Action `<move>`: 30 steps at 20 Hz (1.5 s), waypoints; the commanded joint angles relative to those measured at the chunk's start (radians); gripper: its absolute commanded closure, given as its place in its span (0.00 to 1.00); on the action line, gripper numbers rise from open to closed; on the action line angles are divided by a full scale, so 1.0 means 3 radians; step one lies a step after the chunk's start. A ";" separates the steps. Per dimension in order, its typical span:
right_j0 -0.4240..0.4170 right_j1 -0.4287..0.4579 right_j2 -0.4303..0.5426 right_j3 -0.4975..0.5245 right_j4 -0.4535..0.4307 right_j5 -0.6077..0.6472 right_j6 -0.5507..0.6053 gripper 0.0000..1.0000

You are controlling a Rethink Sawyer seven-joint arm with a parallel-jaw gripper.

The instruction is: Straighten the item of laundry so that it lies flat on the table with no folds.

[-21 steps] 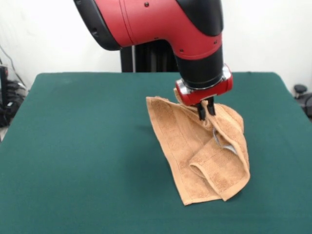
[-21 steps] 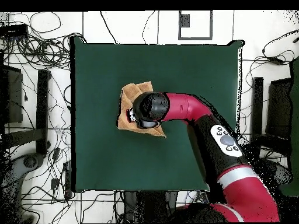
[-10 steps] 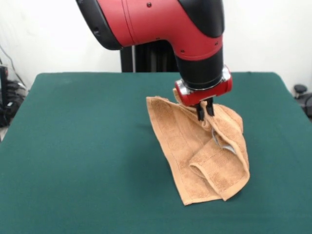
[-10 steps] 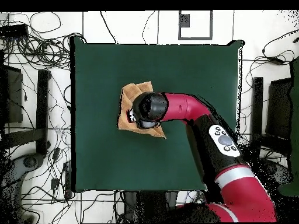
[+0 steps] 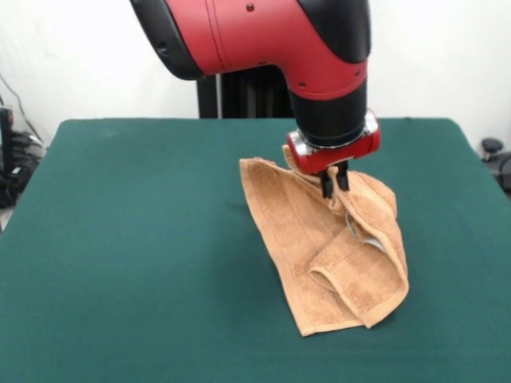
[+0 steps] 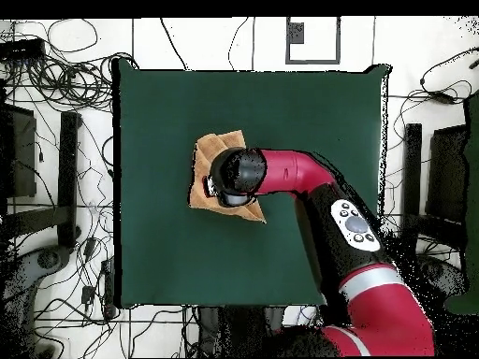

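The item of laundry (image 5: pixel 315 247) is an orange-tan terry towel, rumpled on the dark green table (image 5: pixel 136 239) right of centre. Its right side is folded over into a thick flap, with a small white label showing in the crease. My gripper (image 5: pixel 334 188) stands over the towel's upper fold, its two black fingers close together and pinching a raised ridge of cloth. In the overhead view the arm's wrist covers the middle and right of the towel (image 6: pixel 200 164), so only its left and upper parts and a lower corner show. The gripper's fingers are hidden there.
The red arm (image 6: pixel 309 178) reaches across the table (image 6: pixel 281 103) from the lower right in the overhead view. Cables and stands lie on the floor around the table's edges.
The gripper has stayed in place while still holding the fold. The towel's shape is almost unchanged.
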 commanded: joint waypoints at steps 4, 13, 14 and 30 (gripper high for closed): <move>0.0227 -0.0113 -0.0135 -0.0183 0.0115 -0.0007 0.0590 1.00; 0.0320 -0.0151 -0.0220 -0.0282 0.0132 0.0075 0.0576 1.00; 0.0337 -0.0150 -0.0239 -0.0304 0.0126 0.0079 0.0575 1.00; 0.0566 -0.0121 -0.0593 -0.0548 -0.0058 -0.0056 0.0601 1.00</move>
